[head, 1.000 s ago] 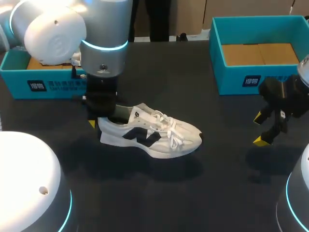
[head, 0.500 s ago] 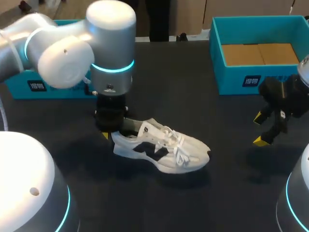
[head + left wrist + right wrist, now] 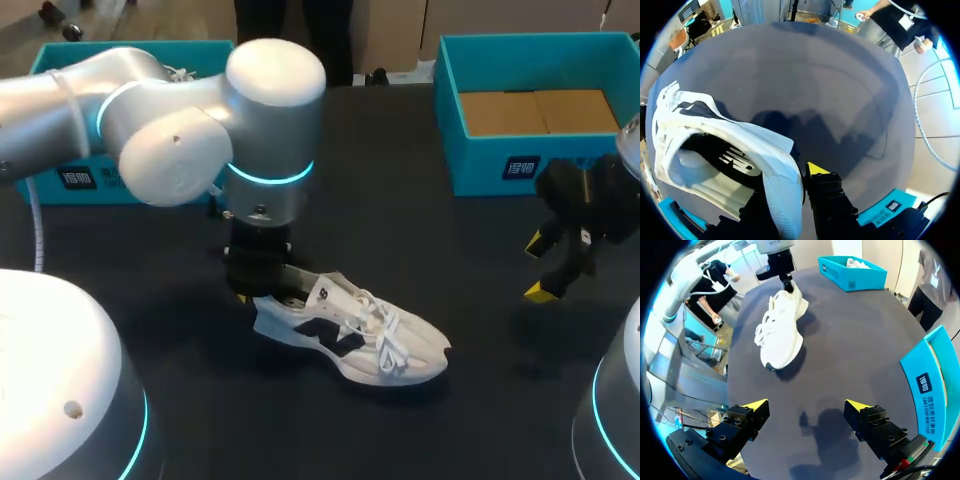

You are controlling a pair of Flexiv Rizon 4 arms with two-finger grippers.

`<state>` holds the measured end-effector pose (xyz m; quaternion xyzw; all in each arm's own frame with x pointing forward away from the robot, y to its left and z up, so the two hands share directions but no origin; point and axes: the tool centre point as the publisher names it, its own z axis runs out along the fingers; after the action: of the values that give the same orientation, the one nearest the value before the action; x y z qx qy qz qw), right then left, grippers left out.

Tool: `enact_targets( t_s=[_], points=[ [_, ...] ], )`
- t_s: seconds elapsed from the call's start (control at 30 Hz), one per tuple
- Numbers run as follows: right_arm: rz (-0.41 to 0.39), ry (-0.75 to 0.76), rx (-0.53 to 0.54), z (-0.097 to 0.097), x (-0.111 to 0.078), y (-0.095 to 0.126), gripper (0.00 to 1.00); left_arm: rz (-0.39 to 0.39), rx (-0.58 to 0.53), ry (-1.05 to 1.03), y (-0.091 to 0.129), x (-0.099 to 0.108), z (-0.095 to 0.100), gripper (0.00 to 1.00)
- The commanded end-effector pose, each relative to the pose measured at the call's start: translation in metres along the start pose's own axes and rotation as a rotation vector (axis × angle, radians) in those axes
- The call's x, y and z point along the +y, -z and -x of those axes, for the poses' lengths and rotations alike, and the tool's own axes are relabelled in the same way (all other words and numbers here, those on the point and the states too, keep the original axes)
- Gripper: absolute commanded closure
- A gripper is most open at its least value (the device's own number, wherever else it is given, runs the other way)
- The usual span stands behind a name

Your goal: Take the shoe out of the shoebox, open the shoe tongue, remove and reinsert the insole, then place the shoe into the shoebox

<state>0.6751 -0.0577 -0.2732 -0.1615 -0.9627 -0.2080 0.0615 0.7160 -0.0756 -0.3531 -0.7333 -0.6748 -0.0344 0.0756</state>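
Shoe [image 3: 350,335] out of its box, near the middle of the tabletop [image 3: 420,250]. Toe pointed to the near right corner, heel to the far left. Sole at or just over the surface; could not tell which.

Left hand [image 3: 262,283] sat on the heel from above. In its wrist view one yellow-tipped finger lay outside the collar and the other was hidden inside the shoe. The grip was narrow, closed on the heel wall.

Right hand [image 3: 537,268] hung well apart by the right edge, in front of the right shoebox [image 3: 470,180]. Its fingers were spread wide and held nothing.

Judged step: settling the shoe for the tongue work.
- Sole should sit flat before any pull, or the shoe would likely roll onto its side.
- Left hand looked best kept clamped as the anchor, since the heel wall seemed soft and a loose pinch could slip.
- Right hand should come in over the toe and take the tongue [image 3: 328,293] near its top edge, not the laces [image 3: 380,330], which looked tied and would likely snag.
- Pull should run away from the heel, against the anchor.
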Motion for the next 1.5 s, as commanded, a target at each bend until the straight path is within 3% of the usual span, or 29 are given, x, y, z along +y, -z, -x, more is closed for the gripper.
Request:
enact_targets(
  t_s=[0.03, 1.13, 1.17, 1.23, 1.27, 1.5],
  points=[
    [-0.002, 0.000, -0.002, -0.001, 0.000, -0.001, 0.00, 0.005, 0.008, -0.005, -0.005, -0.001, 0.011, 1.00],
    [-0.002, 0.000, -0.002, -0.001, 0.000, -0.001, 0.00, 0.026, 0.062, 0.029, -0.032, -0.004, 0.031, 1.00],
    [-0.002, 0.000, -0.002, -0.001, 0.000, -0.001, 0.00, 0.025, 0.062, 0.027, -0.032, -0.004, 0.031, 0.98],
    [-0.002, 0.000, -0.002, -0.001, 0.000, -0.001, 0.00, 0.024, 0.054, 0.027, -0.029, -0.006, 0.030, 0.50],
    [-0.002, 0.000, -0.002, -0.001, 0.000, -0.001, 0.00, 0.022, 0.039, 0.025, -0.027, -0.006, 0.029, 0.00],
    [-0.002, 0.000, -0.002, -0.001, 0.000, -0.001, 0.00, 0.037, -0.088, 0.028, 0.016, -0.016, 0.016, 0.00]
  ],
)
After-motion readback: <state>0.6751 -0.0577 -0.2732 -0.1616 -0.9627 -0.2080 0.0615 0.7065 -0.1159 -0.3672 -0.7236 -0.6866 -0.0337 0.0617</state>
